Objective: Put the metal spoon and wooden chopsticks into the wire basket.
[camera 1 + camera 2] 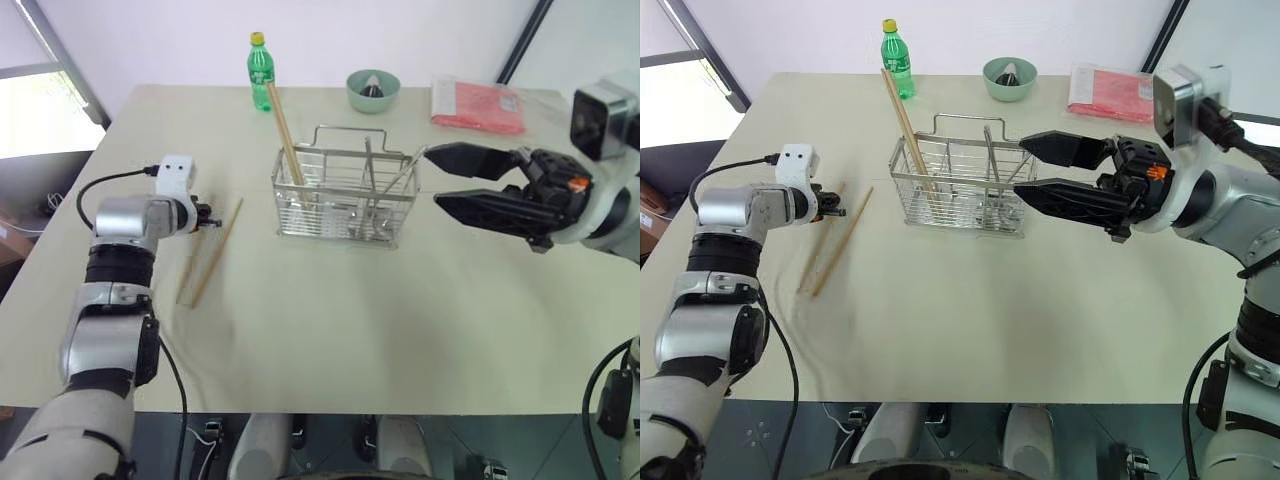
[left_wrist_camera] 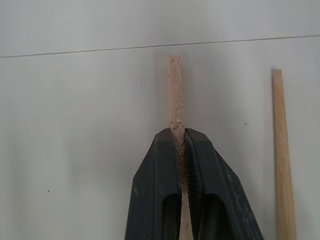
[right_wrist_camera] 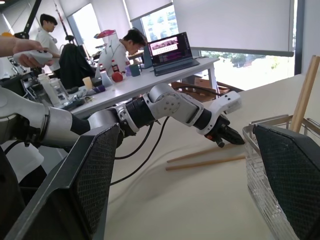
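left pincer (image 2: 181, 150) clamped on one wooden chopstick, right pincer (image 1: 445, 178) wide open and empty

held chopstick (image 2: 175, 92) lies low on the counter (image 1: 330, 320), left of the wire basket (image 1: 345, 195); a second loose chopstick (image 1: 218, 250) lies just beside it. two other chopsticks already stand tilted in the basket's left end, metal spoon (image 1: 398, 180) leaning in the right end. right pincer hovers just right of the basket.

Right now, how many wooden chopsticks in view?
4. Two chopsticks stand leaning in the wire basket; one is pinched in the left gripper's fingers on the table; one lies loose beside it. More may be hidden.
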Robot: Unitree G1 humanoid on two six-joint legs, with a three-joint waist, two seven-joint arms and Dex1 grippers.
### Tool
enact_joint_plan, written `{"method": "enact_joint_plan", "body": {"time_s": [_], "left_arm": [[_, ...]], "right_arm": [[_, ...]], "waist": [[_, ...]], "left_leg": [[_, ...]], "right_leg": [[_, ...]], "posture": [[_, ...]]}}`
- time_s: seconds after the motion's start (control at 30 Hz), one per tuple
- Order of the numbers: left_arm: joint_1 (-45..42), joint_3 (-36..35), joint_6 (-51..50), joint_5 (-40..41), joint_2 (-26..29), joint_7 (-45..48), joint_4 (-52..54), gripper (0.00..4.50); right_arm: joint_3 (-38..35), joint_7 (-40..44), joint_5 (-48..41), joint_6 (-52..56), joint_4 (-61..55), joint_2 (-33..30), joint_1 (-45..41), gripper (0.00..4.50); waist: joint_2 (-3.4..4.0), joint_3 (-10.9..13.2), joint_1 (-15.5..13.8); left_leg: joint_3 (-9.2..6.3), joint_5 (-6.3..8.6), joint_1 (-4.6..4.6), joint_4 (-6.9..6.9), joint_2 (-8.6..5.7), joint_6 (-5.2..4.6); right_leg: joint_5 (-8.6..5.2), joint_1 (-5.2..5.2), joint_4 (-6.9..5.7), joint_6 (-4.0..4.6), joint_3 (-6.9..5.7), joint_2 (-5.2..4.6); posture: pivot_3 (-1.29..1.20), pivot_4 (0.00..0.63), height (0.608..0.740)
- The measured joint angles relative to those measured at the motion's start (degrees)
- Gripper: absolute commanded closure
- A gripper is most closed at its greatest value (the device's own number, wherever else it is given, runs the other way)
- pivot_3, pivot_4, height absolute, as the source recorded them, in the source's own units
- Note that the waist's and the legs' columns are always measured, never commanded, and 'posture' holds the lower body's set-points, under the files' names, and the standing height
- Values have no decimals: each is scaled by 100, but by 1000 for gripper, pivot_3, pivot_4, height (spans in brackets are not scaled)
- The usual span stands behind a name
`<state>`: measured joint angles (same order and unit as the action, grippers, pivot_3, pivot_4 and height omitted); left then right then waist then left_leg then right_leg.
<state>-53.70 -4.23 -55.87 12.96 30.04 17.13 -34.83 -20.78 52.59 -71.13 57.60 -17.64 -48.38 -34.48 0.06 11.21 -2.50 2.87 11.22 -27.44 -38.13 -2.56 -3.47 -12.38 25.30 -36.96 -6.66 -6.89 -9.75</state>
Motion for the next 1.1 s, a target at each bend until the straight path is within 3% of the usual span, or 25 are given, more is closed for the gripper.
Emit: {"method": "enact_joint_plan", "body": {"time_s": [0.13, 0.27, 0.43, 0.53, 0.63, 0.77, 0.97, 1.1], "left_arm": [[-23, -336, 161, 6, -96, -277, -133, 4462], [-35, -1023, 1118, 46, -172, -1003, -330, 4462], [-678, -2860, 1808, 1431, -562, -1331, 243, 4462], [-1188, -3325, 1936, 2337, -808, -1233, 1134, 4462], [-1696, -3332, 2023, 2940, -1017, -1142, 1771, 4462], [-1869, -2898, 2052, 3138, -1287, -843, 1972, 4462], [-1746, -1519, 2353, 2597, -1677, -150, 2041, 4462], [-1316, -870, 3113, 1990, -2009, 106, 2001, 4462]], "right_arm": [[-24, -43, -3, -13, 0, -4, 38, 82], [-59, -102, -13, -22, 3, -20, 110, 82], [-167, -280, -175, -16, 53, -61, 105, 82], [-203, -391, -227, -10, 113, -130, 105, 82], [-222, -492, -257, -10, 114, -140, 104, 82], [-230, -608, -298, -14, 104, -140, 117, 82], [-292, -938, -415, -58, 62, -134, 267, 82], [-544, -1252, -678, -91, -36, -132, 402, 82]], "waist": [[-1, 0, 15], [-23, 14, 29], [-62, 36, 7], [-62, 36, 19], [-61, 35, 20], [-60, 34, 4], [-62, 33, 16], [-58, 31, 19]], "left_leg": [[0, 0, 0, 0, 1, 0], [1, -1, -13, 0, 6, 0], [-8, 0, -39, -6, 6, 0], [-8, 1, -57, -6, 6, -4], [1, 0, -57, -10, 2, -4], [6, 1, -46, -12, 1, -8], [13, 5, -46, -14, 2, -16], [13, 5, -48, -12, 8, -17]], "right_leg": [[2, -2, 0, -4, 0, 1], [4, 9, -1, -7, 1, 4], [12, 13, 15, -19, -7, 3], [46, 8, 68, -33, -15, 14], [58, -3, 84, -44, -13, 19], [58, -15, 81, -45, -15, 28], [59, -13, 82, -44, -12, 28], [59, -8, 80, -43, -11, 25]], "posture": [[0, 150, 671], [0, 150, 671], [0, 150, 671], [0, 150, 671], [0, 150, 671], [0, 150, 671], [0, 150, 671], [0, 150, 671]]}}
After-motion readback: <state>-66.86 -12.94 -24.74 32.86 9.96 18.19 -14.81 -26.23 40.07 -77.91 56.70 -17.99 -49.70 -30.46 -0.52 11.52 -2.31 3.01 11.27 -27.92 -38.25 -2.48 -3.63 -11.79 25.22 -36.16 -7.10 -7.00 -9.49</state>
